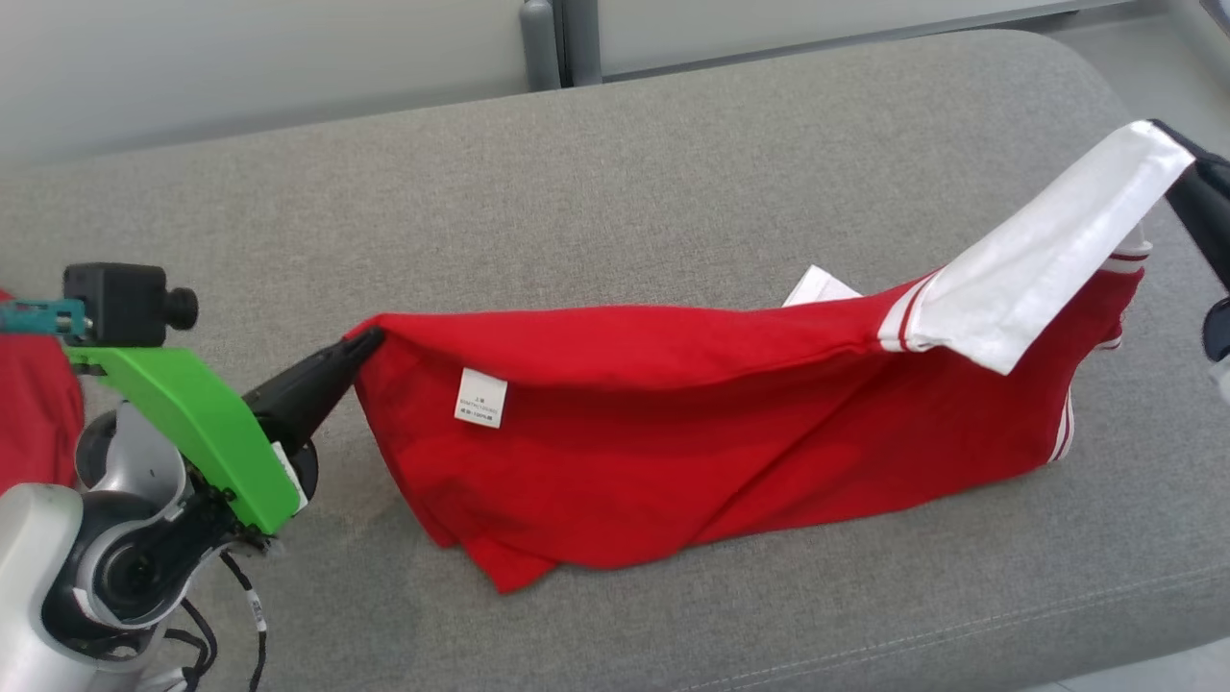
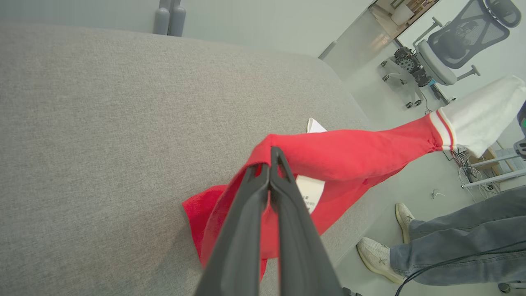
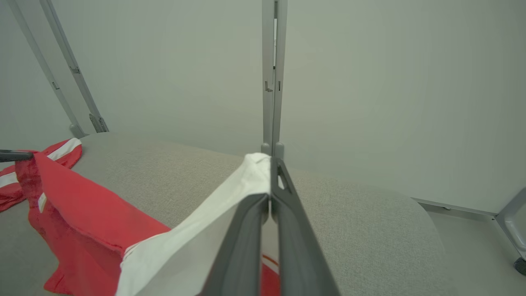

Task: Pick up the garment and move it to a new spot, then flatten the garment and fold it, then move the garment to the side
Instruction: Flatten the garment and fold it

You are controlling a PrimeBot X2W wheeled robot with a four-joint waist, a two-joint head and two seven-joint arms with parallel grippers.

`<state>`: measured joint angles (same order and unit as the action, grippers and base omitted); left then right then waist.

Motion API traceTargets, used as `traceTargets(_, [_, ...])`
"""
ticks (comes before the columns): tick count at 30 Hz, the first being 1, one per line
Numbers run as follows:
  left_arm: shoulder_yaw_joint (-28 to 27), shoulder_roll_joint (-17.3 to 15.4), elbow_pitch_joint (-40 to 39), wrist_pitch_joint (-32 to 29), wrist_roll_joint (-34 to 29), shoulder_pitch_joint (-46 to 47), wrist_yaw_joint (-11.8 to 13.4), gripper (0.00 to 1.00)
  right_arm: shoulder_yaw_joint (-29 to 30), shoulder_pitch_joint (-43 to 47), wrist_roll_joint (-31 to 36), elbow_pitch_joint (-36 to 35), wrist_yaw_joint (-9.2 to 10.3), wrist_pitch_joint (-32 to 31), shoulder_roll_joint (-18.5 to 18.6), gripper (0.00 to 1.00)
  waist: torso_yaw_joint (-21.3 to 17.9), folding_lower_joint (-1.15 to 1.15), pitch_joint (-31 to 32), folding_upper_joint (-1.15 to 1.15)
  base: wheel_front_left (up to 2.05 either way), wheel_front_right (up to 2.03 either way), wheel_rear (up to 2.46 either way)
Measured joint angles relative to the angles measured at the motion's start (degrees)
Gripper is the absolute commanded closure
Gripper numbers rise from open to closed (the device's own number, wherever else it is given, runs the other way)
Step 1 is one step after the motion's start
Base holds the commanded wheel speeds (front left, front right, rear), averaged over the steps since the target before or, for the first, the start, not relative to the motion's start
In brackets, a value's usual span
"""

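The garment point(image 1: 673, 423) is red with white striped cuffs, a white end section point(image 1: 1047, 259) and a white label point(image 1: 480, 396). It hangs stretched between my two grippers, its lower edge resting on the grey cushion point(image 1: 673, 173). My left gripper point(image 1: 368, 338) is shut on the garment's left corner, seen up close in the left wrist view point(image 2: 271, 160). My right gripper point(image 1: 1161, 127) is shut on the white end at the upper right, with the white cloth point(image 3: 197, 234) draped over its fingers point(image 3: 283, 213).
Another red cloth point(image 1: 34, 413) with white stripes point(image 3: 61, 150) lies at the cushion's left end. A person's legs and pale shoes point(image 2: 378, 257) stand on the floor beside the cushion, near an office chair point(image 2: 448, 49). A grey partition post point(image 1: 557, 43) rises behind.
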<state>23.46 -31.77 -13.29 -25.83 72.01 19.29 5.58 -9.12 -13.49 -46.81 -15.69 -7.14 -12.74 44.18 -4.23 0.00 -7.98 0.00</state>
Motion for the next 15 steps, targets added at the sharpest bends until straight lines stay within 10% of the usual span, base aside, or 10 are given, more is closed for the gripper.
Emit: traceTargets(15, [6.44,7.73,17.06,-0.25,-7.25,8.25,0.59,1.0,-9.29,-2.78,9.27,5.32,0.02,7.4,-12.6,1.0,-2.66,0.0,-11.6,0.0,0.0,0.0,0.0])
